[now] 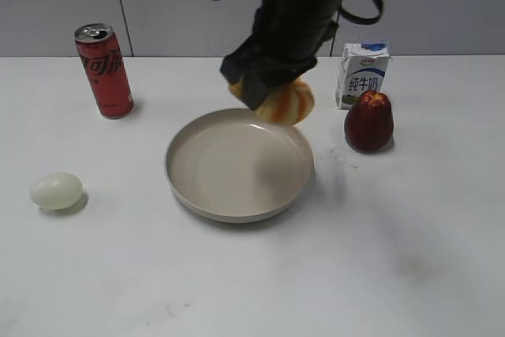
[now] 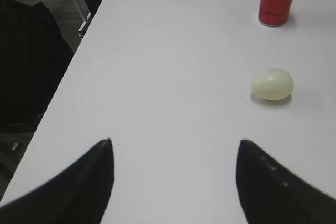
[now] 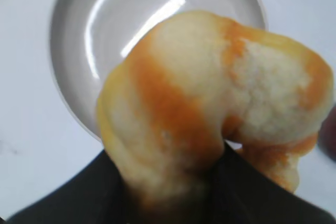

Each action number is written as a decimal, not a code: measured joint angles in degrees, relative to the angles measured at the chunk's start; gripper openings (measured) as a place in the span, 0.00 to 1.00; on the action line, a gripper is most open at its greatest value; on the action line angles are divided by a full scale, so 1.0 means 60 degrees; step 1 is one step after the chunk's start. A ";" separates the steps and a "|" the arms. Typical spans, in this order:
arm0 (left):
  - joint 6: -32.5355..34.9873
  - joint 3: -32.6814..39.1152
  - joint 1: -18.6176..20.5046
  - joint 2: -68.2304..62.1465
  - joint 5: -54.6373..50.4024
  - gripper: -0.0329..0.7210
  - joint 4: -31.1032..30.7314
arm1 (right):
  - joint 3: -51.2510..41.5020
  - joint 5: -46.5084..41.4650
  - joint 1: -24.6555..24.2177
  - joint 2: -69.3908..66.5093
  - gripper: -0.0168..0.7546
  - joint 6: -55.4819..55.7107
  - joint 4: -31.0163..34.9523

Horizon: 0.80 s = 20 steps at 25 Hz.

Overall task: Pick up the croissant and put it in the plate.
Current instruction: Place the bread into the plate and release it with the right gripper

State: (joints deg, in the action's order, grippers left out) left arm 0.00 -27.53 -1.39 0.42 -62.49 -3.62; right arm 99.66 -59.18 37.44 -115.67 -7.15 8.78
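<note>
- The cola can stands upright at the far left of the table, its top open; what it holds cannot be seen. It is well apart from the plate and plays no part in the job.
- The egg lies on its side near the left front, alone on the bare surface. The left wrist view shows it ahead of the left gripper, whose two dark fingers are spread wide with nothing between them. That arm looks parked, presumably to leave the middle free for the other arm.
- The plate sits in the middle, flat on the table, and is empty; only shadow falls on its right half.
- The right gripper hangs above the plate's far right rim, closed around the croissant. The pastry is off the table and not yet in the dish. It appears to be held high so that it clears the raised rim.
- In the right wrist view the croissant fills the frame, pinched at its lower end between the dark fingers, with the plate showing below it. A small move toward the centre seems wanted before release.
- The milk carton stands upright at the right rear, closed.
- The dark red fruit rests just in front of the carton, near the plate's right edge but not touching it.
</note>
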 joint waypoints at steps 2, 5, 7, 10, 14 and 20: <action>0.0000 0.0000 0.0000 0.0000 0.0000 0.78 0.0000 | 0.0516 0.0000 0.0204 -0.0629 0.35 0.0009 0.0006; 0.0000 0.0000 0.0000 0.0000 0.0000 0.78 0.0000 | 0.1109 -0.0139 0.0289 -0.1575 0.35 0.0017 0.0006; 0.0000 0.0000 0.0000 0.0000 0.0000 0.78 0.0000 | 0.1444 -0.0481 0.0299 -0.2210 0.35 0.0017 -0.0012; 0.0000 0.0000 0.0000 0.0000 0.0000 0.78 0.0000 | 0.1841 -0.0792 0.0299 -0.2922 0.39 0.0027 -0.0030; 0.0000 0.0000 0.0000 0.0000 0.0000 0.78 0.0000 | 0.1993 -0.0692 0.0299 -0.3231 0.67 0.0040 -0.0030; 0.0000 0.0000 0.0000 0.0000 0.0000 0.78 0.0000 | 0.2034 -0.0858 0.0299 -0.3231 0.88 0.0040 -0.0030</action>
State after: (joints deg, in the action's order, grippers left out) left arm 0.00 -27.53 -1.39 0.42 -62.49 -3.62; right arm 111.86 -64.33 39.24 -135.05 -6.90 8.59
